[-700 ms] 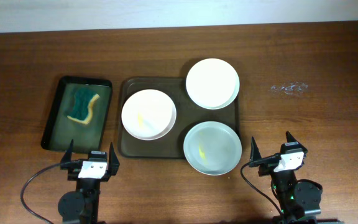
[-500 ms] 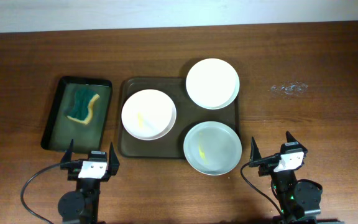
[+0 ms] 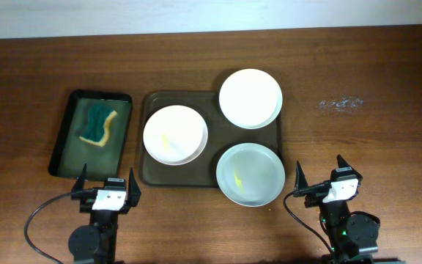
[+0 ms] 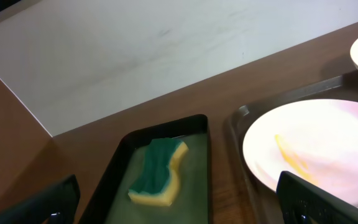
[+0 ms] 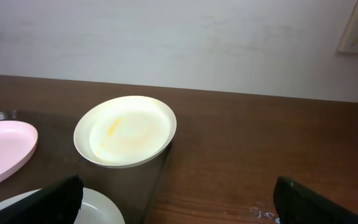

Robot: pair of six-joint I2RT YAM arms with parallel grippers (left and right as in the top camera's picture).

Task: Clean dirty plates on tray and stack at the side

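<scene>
Three plates rest on the dark brown tray (image 3: 152,170). A white plate (image 3: 175,135) with a yellow smear lies at the tray's left; it also shows in the left wrist view (image 4: 319,146). A cream plate (image 3: 250,98) sits at the back right, overhanging the rim, and shows in the right wrist view (image 5: 125,130). A pale grey-blue plate (image 3: 250,174) with a yellow smear sits at the front right. My left gripper (image 3: 108,185) is open and empty near the front edge. My right gripper (image 3: 321,173) is open and empty, right of the grey-blue plate.
A smaller black tray (image 3: 68,159) left of the brown one holds a green-yellow sponge (image 3: 98,125), also in the left wrist view (image 4: 159,173). A small whitish smudge (image 3: 341,103) marks the table at the right. A pale wall runs behind the table.
</scene>
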